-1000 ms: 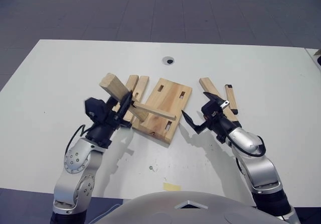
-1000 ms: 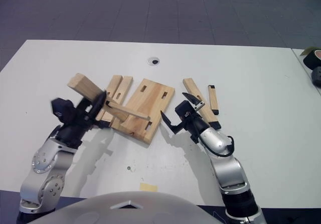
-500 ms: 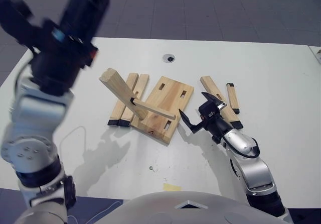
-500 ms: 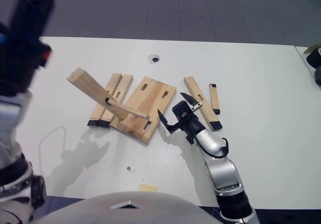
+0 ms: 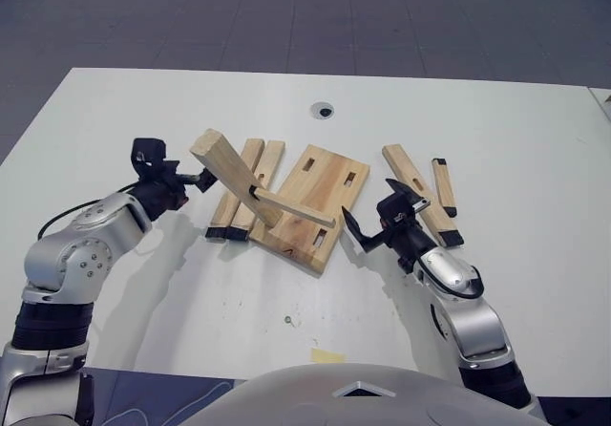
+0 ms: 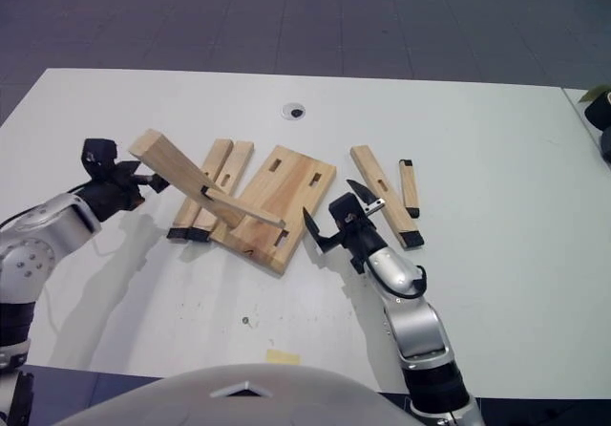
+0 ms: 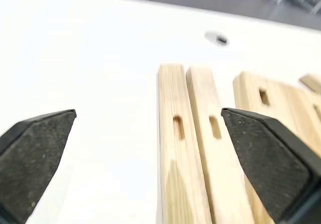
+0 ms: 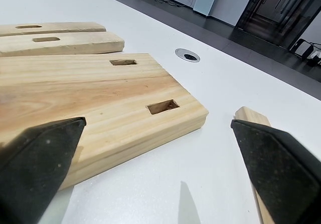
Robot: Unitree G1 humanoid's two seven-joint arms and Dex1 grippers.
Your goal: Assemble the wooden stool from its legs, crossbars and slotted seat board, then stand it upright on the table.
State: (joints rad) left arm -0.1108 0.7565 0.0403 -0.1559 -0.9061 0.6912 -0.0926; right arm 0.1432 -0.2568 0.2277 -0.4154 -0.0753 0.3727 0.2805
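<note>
Table (image 5: 496,139), white, carries all stool parts near its middle.

Left gripper (image 5: 196,180) hovers at the left of the group, just beside the raised upper end of a tilted leg (image 5: 227,170). Its fingers (image 7: 37,148) are spread wide apart and hold nothing. Whether a fingertip touches the tilted leg cannot be told.

The tilted leg slopes down to the right, toward the left edge of the slotted seat board (image 5: 320,182). A crossbar (image 5: 298,212) projects from the leg's lower part and juts out above the seat board.

Two further legs (image 5: 250,180) lie flat, side by side and touching, partly under the tilted leg and just left of the seat board. Their slots face up.

The seat board lies flat, with rectangular slots visible near its corners.

Right gripper (image 5: 367,197) hovers just beside the board's right edge. Its fingers (image 8: 42,158) are spread wide and hold nothing.

A fourth leg (image 5: 412,185) lies flat right of this gripper. A short crossbar (image 5: 441,185) lies near it, farther right.
</note>
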